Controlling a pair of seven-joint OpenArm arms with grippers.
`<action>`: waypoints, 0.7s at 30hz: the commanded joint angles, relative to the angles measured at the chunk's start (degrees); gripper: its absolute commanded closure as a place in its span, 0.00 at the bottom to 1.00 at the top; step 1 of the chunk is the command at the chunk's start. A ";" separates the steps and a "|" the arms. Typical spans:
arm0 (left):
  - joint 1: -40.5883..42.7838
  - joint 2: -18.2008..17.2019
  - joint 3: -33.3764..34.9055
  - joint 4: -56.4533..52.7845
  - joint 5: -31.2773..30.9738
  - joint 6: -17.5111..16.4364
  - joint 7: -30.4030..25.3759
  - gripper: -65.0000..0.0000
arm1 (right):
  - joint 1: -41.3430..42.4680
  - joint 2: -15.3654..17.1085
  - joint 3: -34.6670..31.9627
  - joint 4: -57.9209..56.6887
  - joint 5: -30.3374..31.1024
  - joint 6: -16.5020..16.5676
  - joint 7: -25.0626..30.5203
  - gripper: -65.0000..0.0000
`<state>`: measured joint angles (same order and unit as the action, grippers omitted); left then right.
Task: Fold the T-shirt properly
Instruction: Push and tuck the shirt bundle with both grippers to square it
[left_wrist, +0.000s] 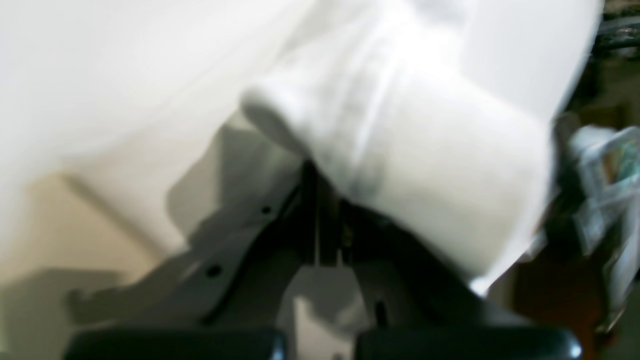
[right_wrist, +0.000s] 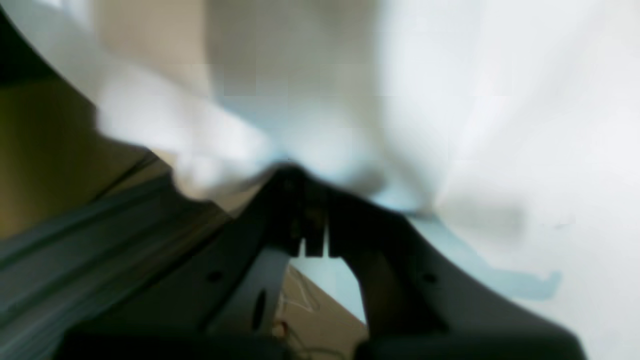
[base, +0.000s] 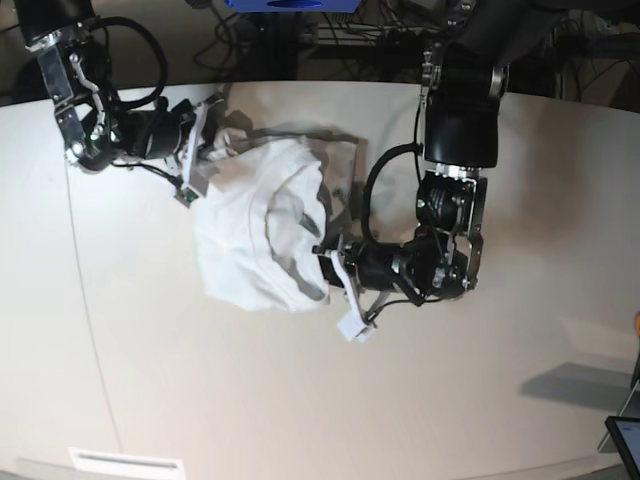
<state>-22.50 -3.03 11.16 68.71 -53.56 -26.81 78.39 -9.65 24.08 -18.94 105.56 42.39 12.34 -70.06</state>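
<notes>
The white T-shirt (base: 250, 230) hangs bunched and stretched between my two grippers, sagging in folds over the middle of the off-white table (base: 300, 400). My left gripper (base: 328, 258) is shut on the shirt's right edge. In the left wrist view, a rolled fold of the T-shirt (left_wrist: 400, 150) runs out from the closed left gripper (left_wrist: 327, 195). At the back left, my right gripper (base: 207, 152) is shut on the shirt's upper left edge. The blurred right wrist view shows the T-shirt (right_wrist: 500, 100) spreading away from the closed right gripper (right_wrist: 295, 175).
Cables and a blue object (base: 290, 5) lie past the table's far edge. A white label (base: 125, 463) sits at the front left edge. A dark device corner (base: 625, 440) pokes in at the bottom right. Blurred clutter (left_wrist: 605, 175) lies off the table.
</notes>
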 joint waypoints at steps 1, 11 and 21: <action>-2.16 -0.01 -0.04 -0.71 -0.90 -0.14 -0.81 0.98 | 0.73 0.41 -1.15 1.65 1.26 -1.31 0.92 1.00; -17.37 3.77 21.94 -18.64 -0.81 -0.14 -19.71 0.98 | 8.20 -2.41 -10.38 1.91 1.34 -4.29 1.36 1.00; -26.33 2.46 18.78 -14.77 -1.34 -0.14 -19.18 0.98 | 12.33 -4.34 -7.83 1.91 1.43 -4.29 -1.45 1.00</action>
<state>-47.20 0.69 30.68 53.49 -54.68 -27.18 60.07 1.98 19.07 -27.33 106.59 43.55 8.08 -71.92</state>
